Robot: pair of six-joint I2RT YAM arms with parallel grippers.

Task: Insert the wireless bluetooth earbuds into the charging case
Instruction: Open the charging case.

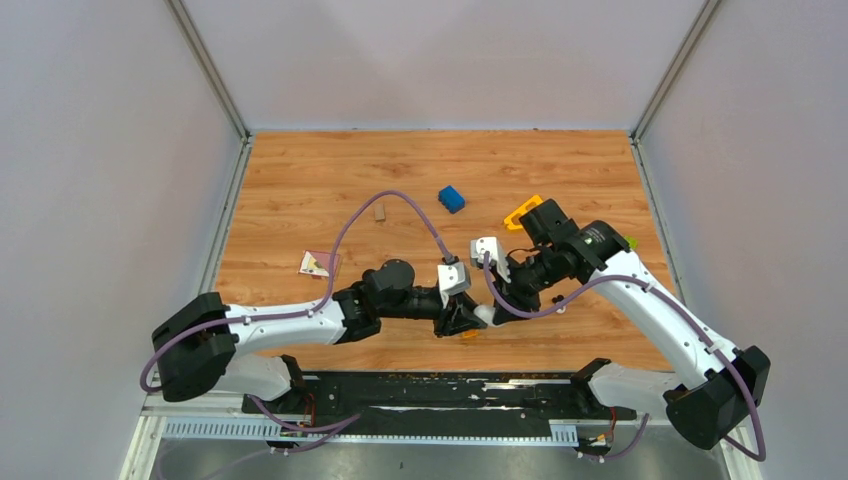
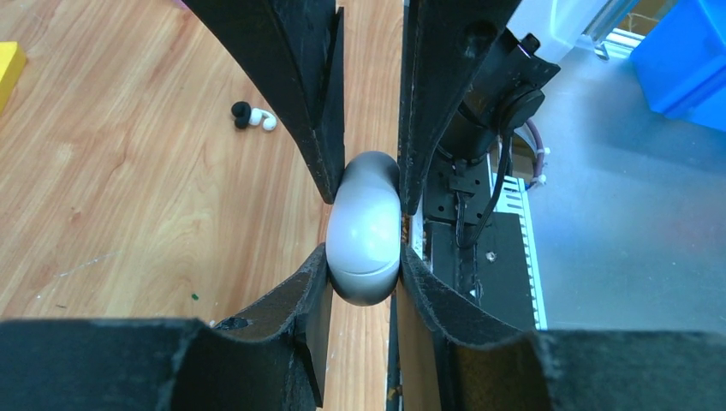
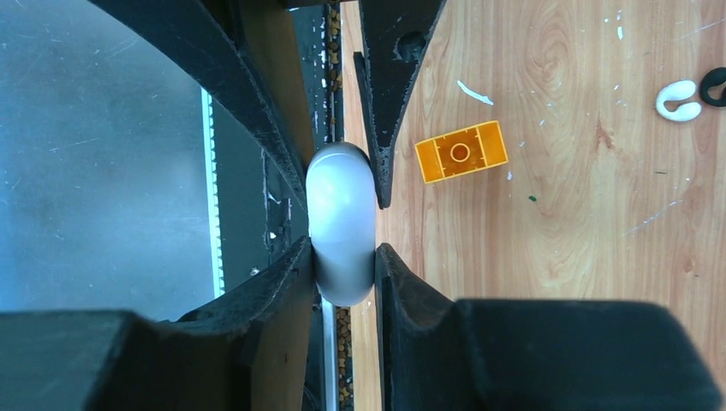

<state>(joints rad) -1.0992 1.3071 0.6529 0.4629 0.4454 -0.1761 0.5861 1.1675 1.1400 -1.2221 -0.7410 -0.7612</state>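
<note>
Clamping charging case (image 2: 366, 248) between narrowed fingers of left gripper (image 2: 368, 199) and right gripper (image 3: 341, 202), above near part of wooden table (image 1: 300, 190); pale walls (image 1: 100, 150).

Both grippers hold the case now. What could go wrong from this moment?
1. The case is smooth and round, and it is pinched between the left gripper and the right gripper. It may slip out.
2. It is held about at the near edge of the table. If dropped, it could fall onto the rail.
3. An earbud lies on the table, and neither gripper is free to fetch it.
</note>
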